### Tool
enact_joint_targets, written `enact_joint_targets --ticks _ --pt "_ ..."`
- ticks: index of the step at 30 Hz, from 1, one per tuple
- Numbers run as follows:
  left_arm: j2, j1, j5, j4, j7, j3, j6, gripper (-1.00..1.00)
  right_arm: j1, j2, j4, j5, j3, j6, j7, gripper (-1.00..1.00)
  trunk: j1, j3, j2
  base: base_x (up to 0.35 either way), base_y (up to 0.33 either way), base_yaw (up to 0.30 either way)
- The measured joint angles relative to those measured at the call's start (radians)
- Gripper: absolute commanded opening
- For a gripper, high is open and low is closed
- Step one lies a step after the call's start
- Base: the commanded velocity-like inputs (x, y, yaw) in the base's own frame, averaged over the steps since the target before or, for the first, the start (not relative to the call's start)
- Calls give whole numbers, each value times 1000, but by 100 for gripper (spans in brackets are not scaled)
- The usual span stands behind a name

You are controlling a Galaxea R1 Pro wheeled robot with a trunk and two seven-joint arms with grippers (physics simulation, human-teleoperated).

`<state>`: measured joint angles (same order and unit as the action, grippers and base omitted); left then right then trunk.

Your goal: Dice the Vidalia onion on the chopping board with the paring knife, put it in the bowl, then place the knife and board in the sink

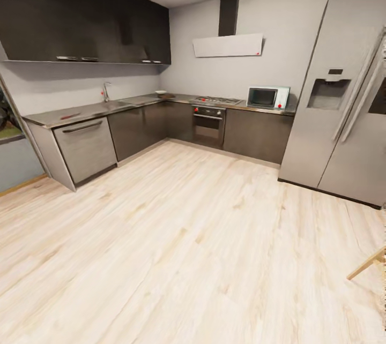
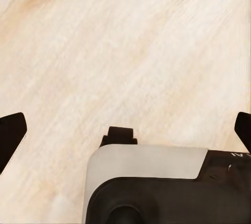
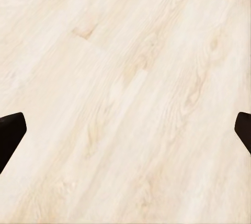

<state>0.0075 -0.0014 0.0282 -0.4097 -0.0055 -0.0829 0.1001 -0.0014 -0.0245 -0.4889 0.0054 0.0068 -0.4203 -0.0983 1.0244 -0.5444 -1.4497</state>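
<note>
Facing the kitchen from across the wood floor [image 1: 177, 247]; sink [image 1: 119, 103] maybe mid-desk [image 1: 80, 112], too far tbh. Both hands [image 2: 125, 130] [image 3: 125, 130] spread wide, holding nothing.

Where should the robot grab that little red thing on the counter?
Probably from above, pinching across its thin middle: the red thing lies flat and long on the countertop. It's too far away to tell handle from blade.

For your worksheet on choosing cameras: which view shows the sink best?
The head view: the sink sits far off in the countertop, its tap upright beside it. Both wrist views look down at the wooden floor.
</note>
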Motion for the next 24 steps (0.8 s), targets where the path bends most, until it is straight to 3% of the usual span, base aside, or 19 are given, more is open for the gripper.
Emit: enact_joint_targets --ticks 13,24 --pt "0 0 0 0 0 0 0 100 0 0 0 0 0 0 0 100 0 0 0 320 0 -216" --pt "0 0 0 0 0 0 0 100 0 0 0 0 0 0 0 100 0 0 0 320 0 -101"
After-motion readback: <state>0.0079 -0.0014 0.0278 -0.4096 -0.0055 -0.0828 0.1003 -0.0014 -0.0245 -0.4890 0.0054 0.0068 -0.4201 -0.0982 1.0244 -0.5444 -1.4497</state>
